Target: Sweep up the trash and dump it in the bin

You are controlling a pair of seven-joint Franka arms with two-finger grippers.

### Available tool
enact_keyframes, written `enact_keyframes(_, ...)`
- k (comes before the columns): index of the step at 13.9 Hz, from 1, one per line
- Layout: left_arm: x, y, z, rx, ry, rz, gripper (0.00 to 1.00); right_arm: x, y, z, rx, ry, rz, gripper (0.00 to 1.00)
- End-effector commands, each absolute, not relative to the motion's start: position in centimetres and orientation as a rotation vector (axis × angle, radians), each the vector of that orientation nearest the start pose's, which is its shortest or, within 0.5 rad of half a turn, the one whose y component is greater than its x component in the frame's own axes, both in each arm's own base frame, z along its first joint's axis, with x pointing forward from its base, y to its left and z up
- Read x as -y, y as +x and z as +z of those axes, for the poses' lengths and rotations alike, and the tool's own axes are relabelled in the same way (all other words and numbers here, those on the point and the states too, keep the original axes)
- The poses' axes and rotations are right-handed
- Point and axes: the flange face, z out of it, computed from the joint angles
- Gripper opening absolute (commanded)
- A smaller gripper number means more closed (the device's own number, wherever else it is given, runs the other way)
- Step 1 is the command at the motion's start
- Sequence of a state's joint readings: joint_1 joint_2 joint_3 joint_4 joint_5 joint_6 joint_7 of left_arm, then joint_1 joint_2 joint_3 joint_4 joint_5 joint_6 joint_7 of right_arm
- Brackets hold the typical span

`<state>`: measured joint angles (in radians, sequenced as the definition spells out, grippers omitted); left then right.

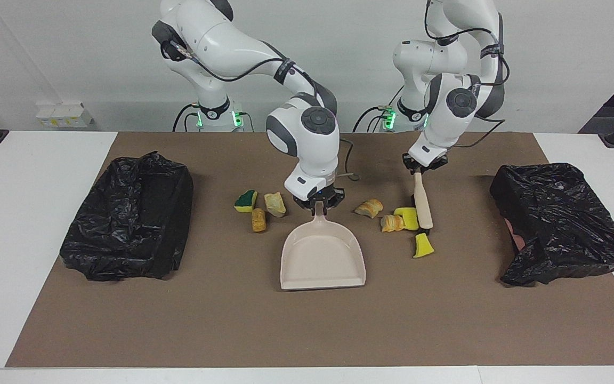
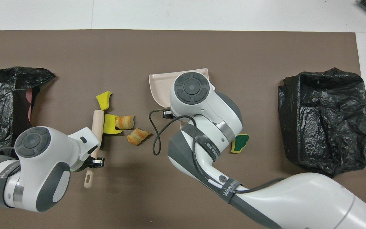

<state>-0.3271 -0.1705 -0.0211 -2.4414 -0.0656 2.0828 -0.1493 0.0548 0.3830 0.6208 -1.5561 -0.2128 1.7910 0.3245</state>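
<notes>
Scraps counted: seven on brown mat, mid-table, well clear of every edge. Three by right arm's side of beige plastic dustpan: green-topped yellow sponge chunk, two tan bread-like lumps. Four by left arm's side: two orange bread lumps, two yellow sponge chunks. Right gripper clamped on dustpan handle. Left gripper clamped on pale wooden-handled brush, touching sponge. Two black-bagged bins, one near each end edge. Wide bare mat toward edge farthest from robots.

Trash: three scraps lying beside right gripper; four scraps clustered below left gripper.
</notes>
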Motion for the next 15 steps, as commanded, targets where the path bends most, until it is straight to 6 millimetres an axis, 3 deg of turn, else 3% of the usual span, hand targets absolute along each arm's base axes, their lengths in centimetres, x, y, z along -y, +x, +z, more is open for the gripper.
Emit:
enact_keyframes(1, 16.1, 42.1, 36.5, -0.282, -3.133, 0.304, 0.00, -32.1, 49.8, 46.8, 1.012, -3.041, 0.208, 0.00)
enact_keyframes(4, 15.2, 44.2, 38.5, -0.250, -3.151, 0.250, 0.00, -31.6, 46.2, 44.2, 1.361, -2.875, 0.205, 0.00)
enact_keyframes(7, 13.1, 45.9, 39.8, -0.244, -3.161, 0.201, 0.00, -30.4, 45.9, 43.2, 1.545, -2.693, 0.232, 0.00)
enact_keyframes(9, 11.5, 47.7, 39.7, -0.275, -3.156, 0.132, 0.00, -30.9, 45.4, 41.3, 1.536, -2.692, 0.230, 0.00)
enact_keyframes(11, 9.7, 50.2, 38.3, -0.286, -3.129, 0.117, 0.00, -31.4, 45.8, 39.3, 1.521, -2.678, 0.203, 0.00)
enact_keyframes(13, 7.6, 53.1, 36.8, -0.320, -3.094, 0.117, 0.00, -32.8, 46.1, 38.1, 1.501, -2.669, 0.142, 0.00)
enact_keyframes(15, 6.9, 55.0, 36.2, -0.397, -3.084, 0.116, 0.00, -34.8, 45.7, 36.7, 1.482, -2.660, 0.115, 0.00)
